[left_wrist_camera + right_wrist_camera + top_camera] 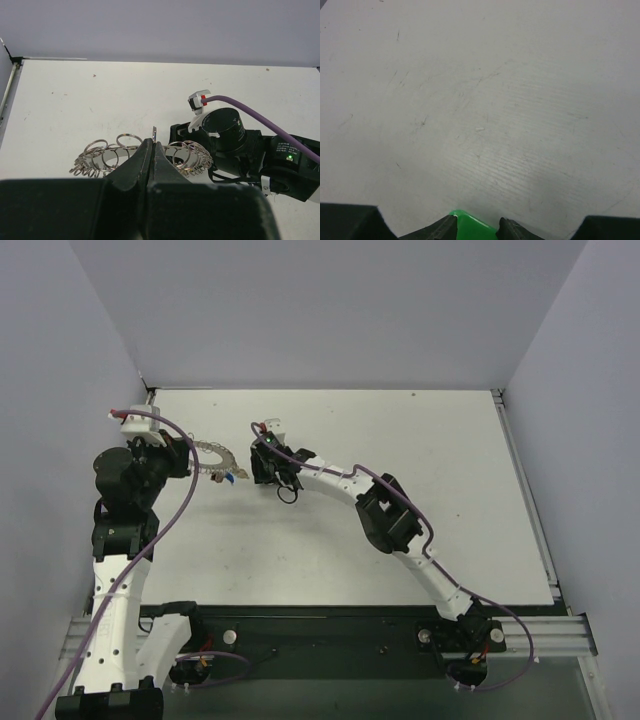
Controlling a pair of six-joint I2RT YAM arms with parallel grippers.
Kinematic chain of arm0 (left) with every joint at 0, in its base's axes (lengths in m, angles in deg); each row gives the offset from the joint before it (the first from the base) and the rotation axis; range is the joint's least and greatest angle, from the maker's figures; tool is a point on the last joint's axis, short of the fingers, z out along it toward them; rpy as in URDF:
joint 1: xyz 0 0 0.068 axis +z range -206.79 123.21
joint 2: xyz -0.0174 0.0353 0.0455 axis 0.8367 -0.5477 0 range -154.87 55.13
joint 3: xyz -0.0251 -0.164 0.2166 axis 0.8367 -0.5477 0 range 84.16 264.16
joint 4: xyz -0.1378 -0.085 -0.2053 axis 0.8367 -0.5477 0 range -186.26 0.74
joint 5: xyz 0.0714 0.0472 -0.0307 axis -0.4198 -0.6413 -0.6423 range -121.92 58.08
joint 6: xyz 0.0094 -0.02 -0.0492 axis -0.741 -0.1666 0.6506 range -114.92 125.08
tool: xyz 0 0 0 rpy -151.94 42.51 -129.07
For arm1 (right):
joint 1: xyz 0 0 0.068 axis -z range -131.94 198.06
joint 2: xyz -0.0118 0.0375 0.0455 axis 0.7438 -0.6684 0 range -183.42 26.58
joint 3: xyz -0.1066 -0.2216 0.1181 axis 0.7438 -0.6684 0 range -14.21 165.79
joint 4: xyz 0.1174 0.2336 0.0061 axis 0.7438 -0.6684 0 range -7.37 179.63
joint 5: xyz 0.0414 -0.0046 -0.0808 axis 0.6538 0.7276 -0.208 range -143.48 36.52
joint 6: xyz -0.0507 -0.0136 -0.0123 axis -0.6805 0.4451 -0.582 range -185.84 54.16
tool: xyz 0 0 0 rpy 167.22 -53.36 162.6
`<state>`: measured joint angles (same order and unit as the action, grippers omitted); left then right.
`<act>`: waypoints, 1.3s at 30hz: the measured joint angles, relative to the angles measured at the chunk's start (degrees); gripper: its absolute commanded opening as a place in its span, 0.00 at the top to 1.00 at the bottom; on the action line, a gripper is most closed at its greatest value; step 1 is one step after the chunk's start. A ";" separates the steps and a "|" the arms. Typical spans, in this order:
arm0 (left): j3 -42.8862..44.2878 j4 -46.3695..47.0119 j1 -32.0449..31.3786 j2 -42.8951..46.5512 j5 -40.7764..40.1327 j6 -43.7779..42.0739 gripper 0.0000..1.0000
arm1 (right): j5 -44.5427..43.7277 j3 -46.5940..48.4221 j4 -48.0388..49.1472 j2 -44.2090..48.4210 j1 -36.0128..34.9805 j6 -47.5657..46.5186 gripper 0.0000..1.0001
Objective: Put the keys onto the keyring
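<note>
The keyring point(107, 155) is a silvery ring with many small loops along its rim. My left gripper point(152, 142) is shut on its middle, and a thin ring edge pokes up between the fingers. In the top view the keyring point(218, 460) is held at the left, with a blue key point(232, 477) hanging at its right end. My right gripper point(476, 223) is closing on a green key head point(470, 229), over bare table. In the top view the right gripper point(254, 472) sits just right of the keyring. A tan key hangs beside the blue key.
The right arm's wrist and purple cable point(225, 130) crowd the keyring's right end. The white table point(400, 460) is enclosed by grey walls on three sides. The right arm's elbow point(385, 512) hangs over the table's middle.
</note>
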<state>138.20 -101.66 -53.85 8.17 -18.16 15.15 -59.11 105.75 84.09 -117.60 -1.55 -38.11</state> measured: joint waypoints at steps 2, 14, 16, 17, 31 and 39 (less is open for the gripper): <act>-0.02 0.04 0.00 0.00 0.00 0.00 1.00 | 0.55 0.22 0.02 -0.09 0.04 0.74 0.66; -0.02 0.07 0.00 0.02 -0.02 -0.22 1.00 | 2.36 -2.86 2.23 0.81 0.66 2.75 0.87; -0.02 0.07 0.00 0.02 -0.02 -0.24 1.00 | 3.30 -5.49 2.78 2.38 1.05 2.86 0.88; -0.04 0.07 0.00 0.02 -0.02 -0.24 1.00 | 3.74 -7.10 3.08 3.34 1.38 2.89 0.88; -0.33 0.15 0.00 0.07 0.04 -0.22 1.00 | 8.39 -37.35 2.69 23.91 6.93 1.51 0.94; -0.83 0.17 0.00 0.07 0.28 -0.20 1.00 | 8.28 -46.16 -1.38 37.29 7.96 -0.35 0.63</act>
<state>137.37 -101.49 -53.85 8.24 -17.88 14.95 -50.83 59.59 82.71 -80.31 6.41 -38.46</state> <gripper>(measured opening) 0.027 0.293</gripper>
